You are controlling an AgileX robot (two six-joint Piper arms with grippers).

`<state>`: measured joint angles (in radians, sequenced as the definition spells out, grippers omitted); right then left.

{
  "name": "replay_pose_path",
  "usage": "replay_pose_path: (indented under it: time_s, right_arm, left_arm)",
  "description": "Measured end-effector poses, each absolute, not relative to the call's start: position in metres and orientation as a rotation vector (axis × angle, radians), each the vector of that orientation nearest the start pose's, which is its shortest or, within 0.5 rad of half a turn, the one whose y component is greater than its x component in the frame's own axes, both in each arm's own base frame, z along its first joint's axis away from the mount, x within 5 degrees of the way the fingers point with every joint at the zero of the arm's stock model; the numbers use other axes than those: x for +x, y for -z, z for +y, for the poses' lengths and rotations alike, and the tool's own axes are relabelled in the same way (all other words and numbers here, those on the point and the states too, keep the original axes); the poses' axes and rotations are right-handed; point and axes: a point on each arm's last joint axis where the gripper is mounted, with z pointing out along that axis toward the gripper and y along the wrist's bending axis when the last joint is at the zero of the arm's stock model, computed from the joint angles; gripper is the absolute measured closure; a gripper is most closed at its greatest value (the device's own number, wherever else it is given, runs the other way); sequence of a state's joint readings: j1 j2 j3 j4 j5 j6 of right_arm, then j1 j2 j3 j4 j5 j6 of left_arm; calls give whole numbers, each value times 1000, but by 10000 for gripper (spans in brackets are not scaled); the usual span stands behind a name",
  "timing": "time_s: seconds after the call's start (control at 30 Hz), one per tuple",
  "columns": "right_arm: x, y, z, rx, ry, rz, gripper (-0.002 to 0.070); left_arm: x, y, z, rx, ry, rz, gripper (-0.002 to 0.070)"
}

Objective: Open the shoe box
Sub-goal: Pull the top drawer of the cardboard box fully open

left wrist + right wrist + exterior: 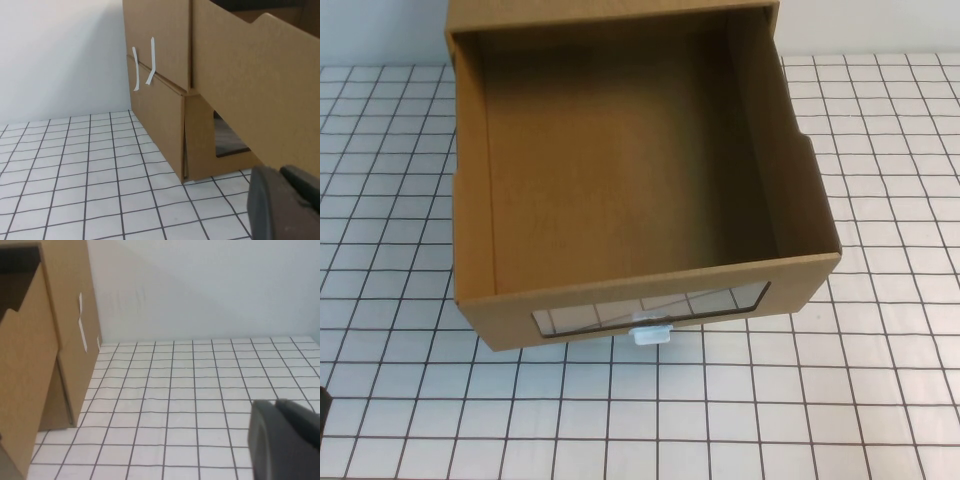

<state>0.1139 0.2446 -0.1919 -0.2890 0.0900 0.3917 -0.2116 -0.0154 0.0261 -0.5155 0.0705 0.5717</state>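
High view: a brown cardboard shoe box [500,315] stands in the middle of a white surface [880,400] ruled with a dark grid. The box is open. Its drawer [620,170] sits slid out of the outer sleeve [610,10] toward the camera, and its bare brown inside is in full view. The drawer's front panel has a long clear window [650,308]. A small white pull tab [652,335] hangs at the middle of that window's lower edge. A small dark shape [323,400] sits at the picture's left edge, possibly part of the left arm. Neither tool shows in this view.

Left wrist view: the left tool [287,200] is a dark grey shape close to the camera. It is low over the surface, off the box's left side and apart from it. I cannot tell whether this tool is open or closed. Beyond it the sleeve's side rises from the surface, with two white tape strips [135,70] stuck across a seam. The drawer juts forward from the sleeve with its lower edge raised clear of the surface. A plain pale wall [60,55] stands behind.

Right wrist view: the right tool [280,440] is a dark grey shape near the camera, closed and gripping nothing. It is low over bare grid and well apart from the box's right side. The box's sleeve and its protruding drawer show at one edge of the picture, again with white tape strips on the sleeve's side.
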Motion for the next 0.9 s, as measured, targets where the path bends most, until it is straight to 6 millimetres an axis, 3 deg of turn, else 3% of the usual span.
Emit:
replay_pose_path:
  time_s: [0.23,0.7,0.9]
  right_arm:
    - [52,-229,2,40,-155,1538,689]
    - [52,-220,2,71,-183,1581,689]
    - [56,-193,7,-6,-178,1664,689]
  left_arm:
    - [54,-200,-15,236,149,1540,677]
    - [54,-199,-15,237,149,1541,677]
    - [54,-199,-15,237,149,1541,677]
